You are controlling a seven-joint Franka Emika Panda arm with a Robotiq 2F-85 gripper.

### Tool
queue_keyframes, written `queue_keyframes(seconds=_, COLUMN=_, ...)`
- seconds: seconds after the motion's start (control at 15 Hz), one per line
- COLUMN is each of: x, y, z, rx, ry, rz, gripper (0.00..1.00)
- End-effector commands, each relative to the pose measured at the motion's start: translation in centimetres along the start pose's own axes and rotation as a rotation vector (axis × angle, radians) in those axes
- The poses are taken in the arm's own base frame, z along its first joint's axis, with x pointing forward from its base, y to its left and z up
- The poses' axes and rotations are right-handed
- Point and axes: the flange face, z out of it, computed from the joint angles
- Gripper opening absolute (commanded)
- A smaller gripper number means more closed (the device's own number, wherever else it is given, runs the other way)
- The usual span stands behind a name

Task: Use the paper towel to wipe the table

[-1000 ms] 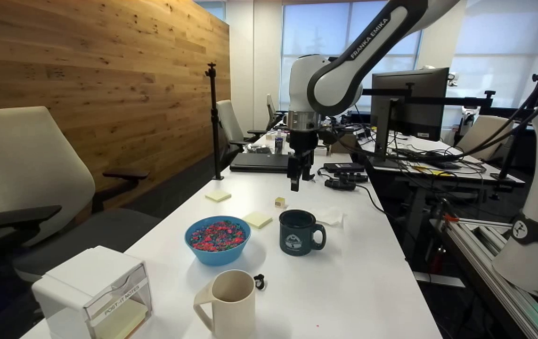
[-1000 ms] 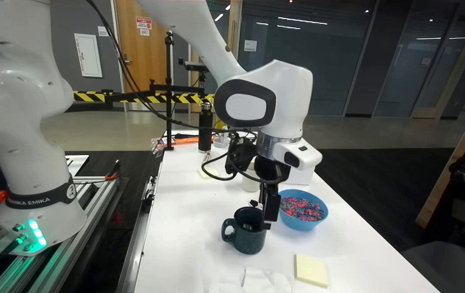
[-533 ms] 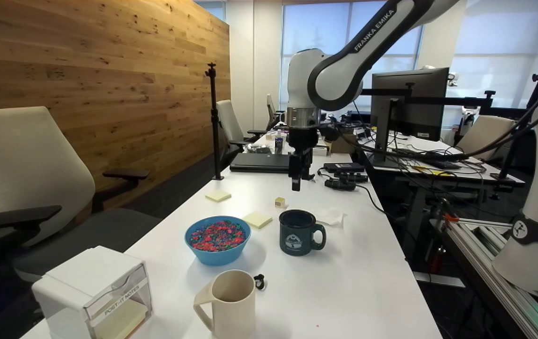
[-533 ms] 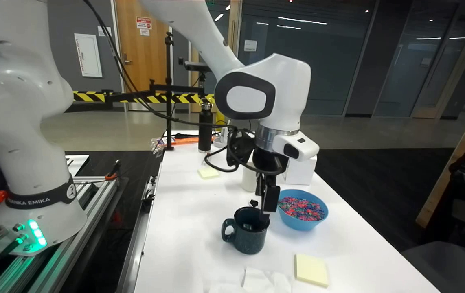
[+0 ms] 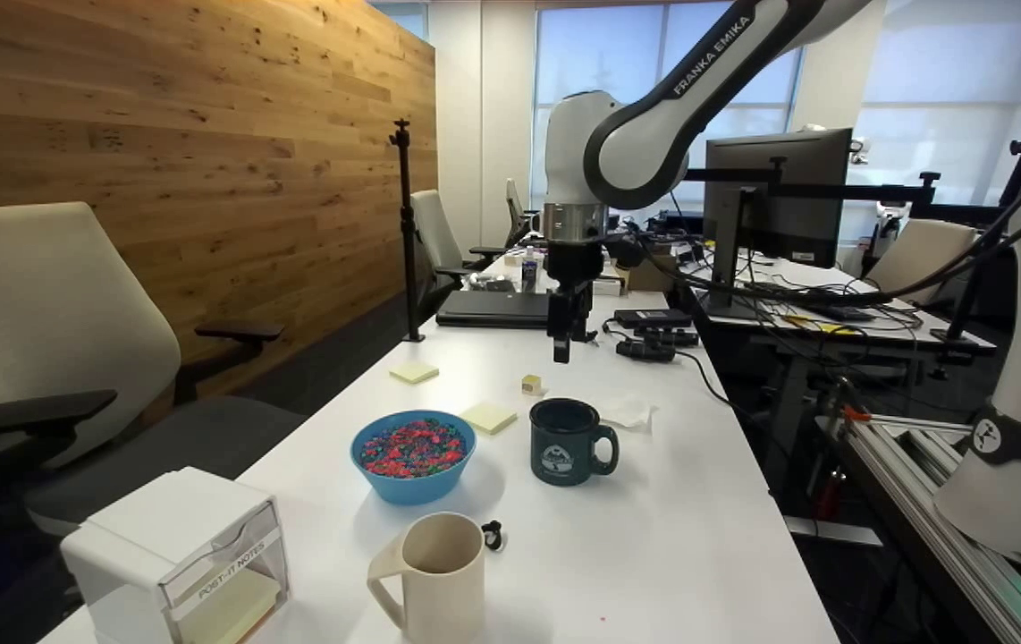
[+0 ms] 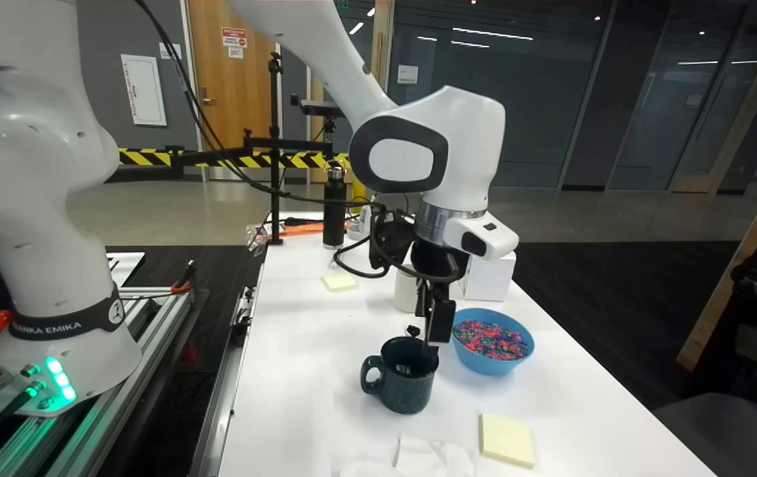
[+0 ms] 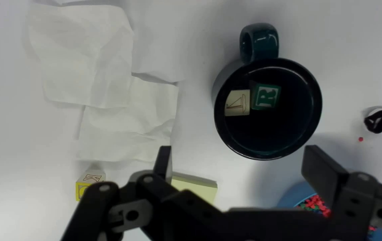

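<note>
The towel (image 7: 110,87), thin, matte and creased, possibly two overlapping sheets, lies on the smooth white table (image 5: 653,555) beside the glossy, round-rimmed mug (image 5: 564,461). The black pincer (image 7: 239,160) hangs above the table, its blocky jaws standing well apart.

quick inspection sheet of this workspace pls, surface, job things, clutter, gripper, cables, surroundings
Surface: white table, a red speck on it.
Job's things: creased paper towel lying on the table.
Clutter: dark mug holding two blocks, blue bowl of colored bits, beige mug, yellow note pads, small block, Post-it box.
Gripper: open, holding nothing, above the table.
Cables: slack cable alongside the arm; black cord crossing the table's edge.
Surroundings: wooden wall, chair, monitor.
</note>
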Motion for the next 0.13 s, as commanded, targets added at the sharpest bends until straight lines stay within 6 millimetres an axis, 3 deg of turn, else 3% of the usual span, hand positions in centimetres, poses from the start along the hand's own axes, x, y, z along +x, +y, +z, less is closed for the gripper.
queue_keyframes(seconds=0.0, x=-0.61, y=-0.07, z=-0.88, rx=-0.009, ry=-0.009, rz=-0.024, gripper=1.0)
queue_keyframes(seconds=0.07, x=-0.6, y=-0.15, z=-0.86, rx=-0.009, ry=-0.011, rz=-0.023, gripper=1.0)
